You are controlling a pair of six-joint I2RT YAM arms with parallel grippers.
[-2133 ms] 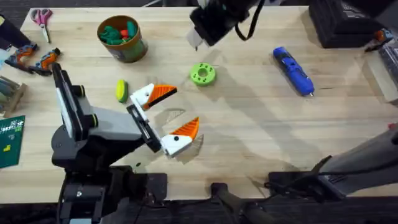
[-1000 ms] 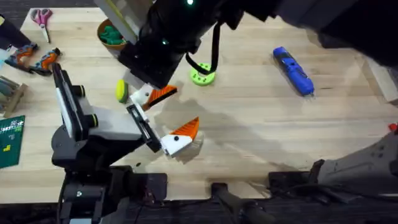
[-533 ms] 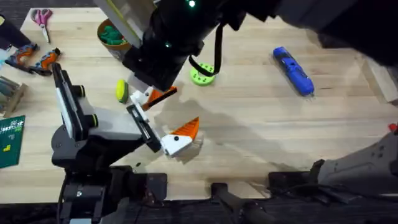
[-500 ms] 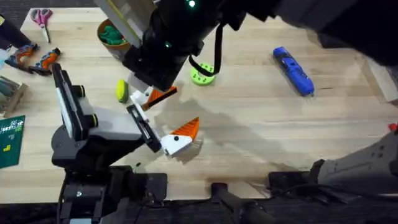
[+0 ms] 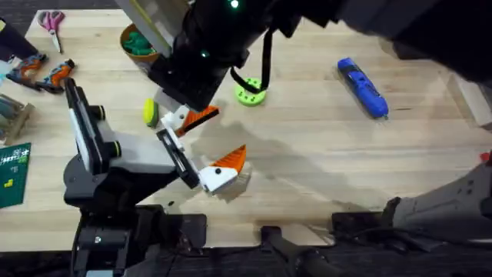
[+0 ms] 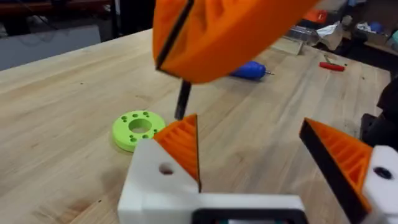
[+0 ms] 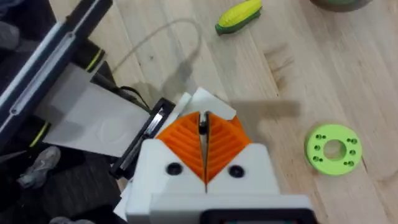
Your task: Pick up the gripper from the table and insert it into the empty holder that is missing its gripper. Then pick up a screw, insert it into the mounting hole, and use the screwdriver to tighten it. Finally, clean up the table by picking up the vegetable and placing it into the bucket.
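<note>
Here the right arm rises large and dark under the overhead camera, reaching across to the left arm's far finger. The right tool (image 7: 203,134) has its orange pads pressed together on a thin dark shaft, seemingly a screw (image 7: 203,124), its tip hanging just above the holder (image 6: 163,180) in the left wrist view. The left tool (image 5: 206,146) stands open, jaws well apart; each white finger carries an orange wedge, the gripper (image 5: 201,116) seated on the far holder. The vegetable (image 5: 150,112) lies on the bench (image 5: 323,154) just beside that finger, and the bucket (image 5: 137,48), partly hidden by the right arm, sits beyond it. The screwdriver (image 5: 361,88) lies well apart toward the right. A green disc (image 5: 250,95) rests near the middle. Scissors (image 5: 52,23) and pliers (image 5: 42,73) lie at the far left.
</note>
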